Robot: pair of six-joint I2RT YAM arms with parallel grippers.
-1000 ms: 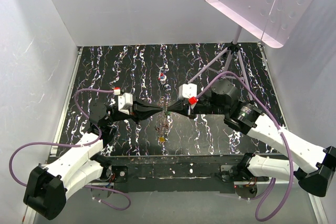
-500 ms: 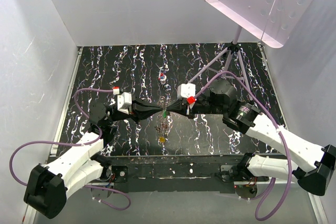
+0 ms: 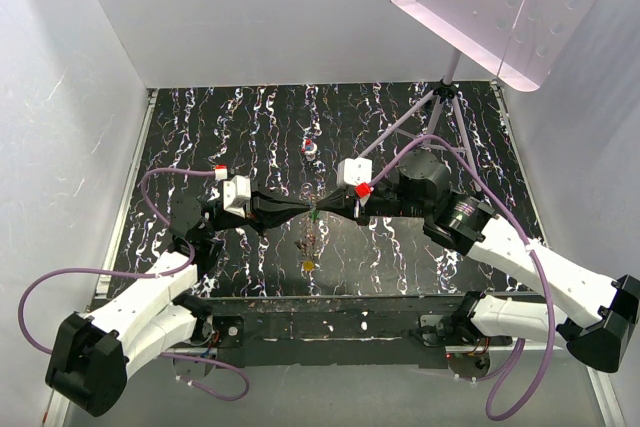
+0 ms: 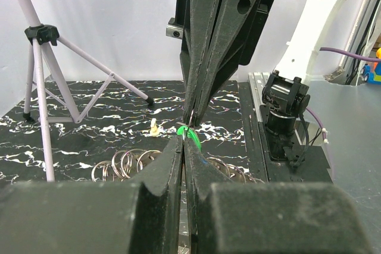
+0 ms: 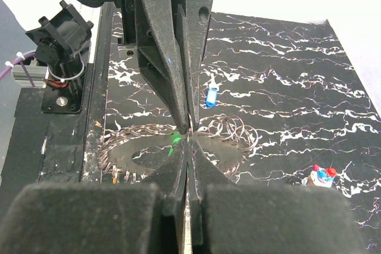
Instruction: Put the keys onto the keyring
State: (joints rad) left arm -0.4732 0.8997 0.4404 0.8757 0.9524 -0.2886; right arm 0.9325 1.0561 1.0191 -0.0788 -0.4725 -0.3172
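Observation:
My left gripper (image 3: 308, 211) and right gripper (image 3: 320, 212) meet tip to tip above the middle of the mat. In the left wrist view my left gripper (image 4: 183, 142) is shut with the green key (image 4: 191, 135) at its tips. In the right wrist view my right gripper (image 5: 189, 141) is shut on a thin wire ring, and the green key (image 5: 174, 143) shows just left of it. The toothed grey keyring (image 5: 140, 154) hangs from the gripper tips above the mat, with wire loops (image 5: 232, 130) around it. The blue key (image 5: 211, 96) lies beyond it. A yellow key (image 3: 308, 265) lies nearer the front edge.
A red-white-blue blob (image 3: 310, 148) sits further back on the mat and also shows in the right wrist view (image 5: 320, 175). A small beige lump (image 4: 153, 127) lies on the mat. A tripod (image 3: 440, 97) with a pink board stands at the back right.
Both grippers stay tip to tip. The right arm has edged slightly left, and the green key now shows between the tips. The cluster below has barely shifted.

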